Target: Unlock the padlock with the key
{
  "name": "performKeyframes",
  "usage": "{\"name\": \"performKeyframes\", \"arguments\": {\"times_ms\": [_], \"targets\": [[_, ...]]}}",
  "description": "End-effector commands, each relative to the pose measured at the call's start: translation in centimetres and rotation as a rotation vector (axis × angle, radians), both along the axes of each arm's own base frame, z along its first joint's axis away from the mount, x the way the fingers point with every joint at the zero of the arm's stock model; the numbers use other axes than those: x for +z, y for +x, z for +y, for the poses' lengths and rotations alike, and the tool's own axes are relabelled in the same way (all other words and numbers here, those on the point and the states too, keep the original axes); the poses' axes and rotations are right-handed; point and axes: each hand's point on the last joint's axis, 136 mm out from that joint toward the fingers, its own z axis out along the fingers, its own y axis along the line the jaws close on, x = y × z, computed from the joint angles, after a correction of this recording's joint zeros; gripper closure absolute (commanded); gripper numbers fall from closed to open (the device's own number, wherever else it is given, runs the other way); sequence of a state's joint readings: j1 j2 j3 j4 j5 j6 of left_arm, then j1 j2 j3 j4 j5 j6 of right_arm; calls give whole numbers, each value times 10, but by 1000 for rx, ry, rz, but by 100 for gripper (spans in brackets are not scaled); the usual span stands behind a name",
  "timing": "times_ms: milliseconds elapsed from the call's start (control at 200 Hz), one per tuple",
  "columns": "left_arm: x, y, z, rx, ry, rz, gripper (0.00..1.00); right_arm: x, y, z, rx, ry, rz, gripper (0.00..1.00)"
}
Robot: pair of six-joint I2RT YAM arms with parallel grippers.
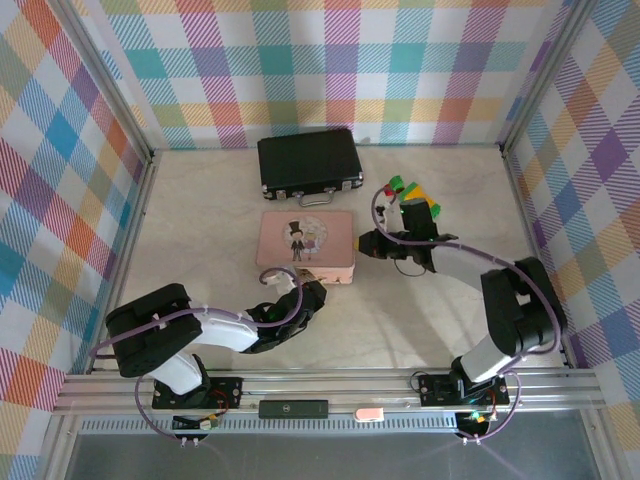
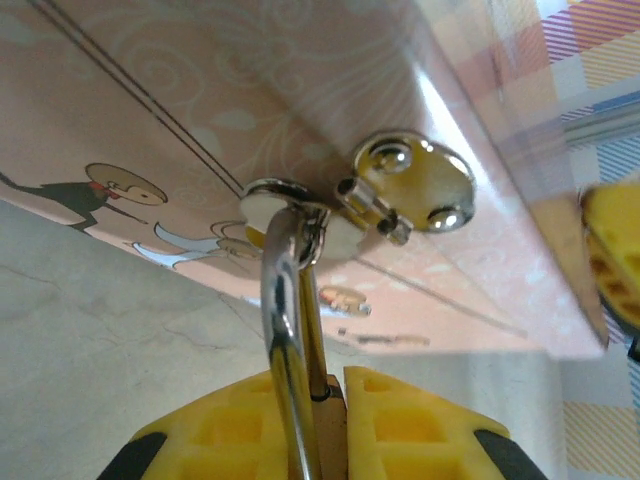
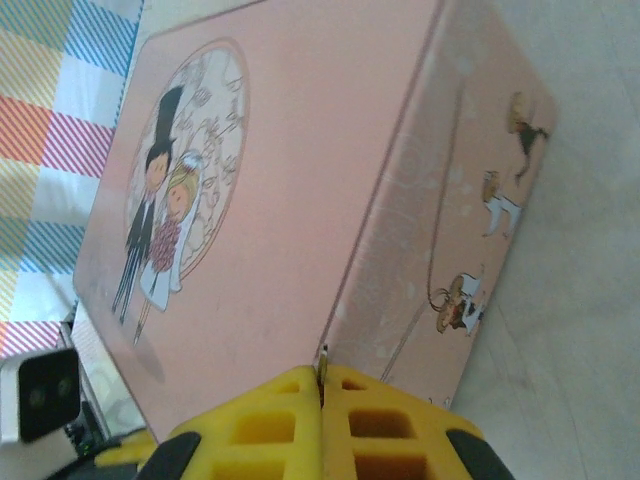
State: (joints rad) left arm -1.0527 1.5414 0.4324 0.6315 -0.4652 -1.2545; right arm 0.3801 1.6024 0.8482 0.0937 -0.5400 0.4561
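Note:
In the left wrist view my left gripper (image 2: 335,385) is shut on the brass body of the padlock (image 2: 337,425). Its silvery shackle (image 2: 283,320) runs up through the loop of the clasp (image 2: 412,183) on the pink tin (image 2: 250,90). In the top view the left gripper (image 1: 308,289) sits at the tin's front edge. My right gripper (image 3: 323,378) is shut on the key (image 3: 323,360); only a thin grey tip pokes out between the yellow fingers. It hovers by the right side of the pink tin (image 3: 300,170), and in the top view this gripper (image 1: 362,243) is beside the tin (image 1: 305,243).
A black case (image 1: 310,163) lies behind the tin. Green, red and yellow toy blocks (image 1: 412,194) sit right of it, close to the right arm. Checked walls enclose the table on three sides.

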Motion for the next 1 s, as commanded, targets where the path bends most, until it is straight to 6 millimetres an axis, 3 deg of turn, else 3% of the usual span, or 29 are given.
{"name": "performKeyframes", "arguments": {"times_ms": [0,125,255,445,550,650,830,995], "targets": [[28,7,-10,-1,-49,-82,100,1,13,14,13,6,-15,100],[28,14,-19,-37,-49,-86,100,15,20,17,31,-5,-51,100],[27,27,-31,-72,-85,-98,98,35,15,11,48,-49,-104,100],[24,47,-49,-113,-172,-122,89,62,-12,-4,68,-87,-150,100],[22,51,-56,-130,-163,-122,73,75,-32,-9,94,-73,-164,100],[21,47,-49,-125,-150,-119,60,86,-55,-9,152,-37,-174,100],[28,27,-23,-140,-112,-106,49,106,-96,-5,296,66,-219,100],[58,6,-7,-210,-52,-112,40,119,-120,1,398,156,-221,100]]}}
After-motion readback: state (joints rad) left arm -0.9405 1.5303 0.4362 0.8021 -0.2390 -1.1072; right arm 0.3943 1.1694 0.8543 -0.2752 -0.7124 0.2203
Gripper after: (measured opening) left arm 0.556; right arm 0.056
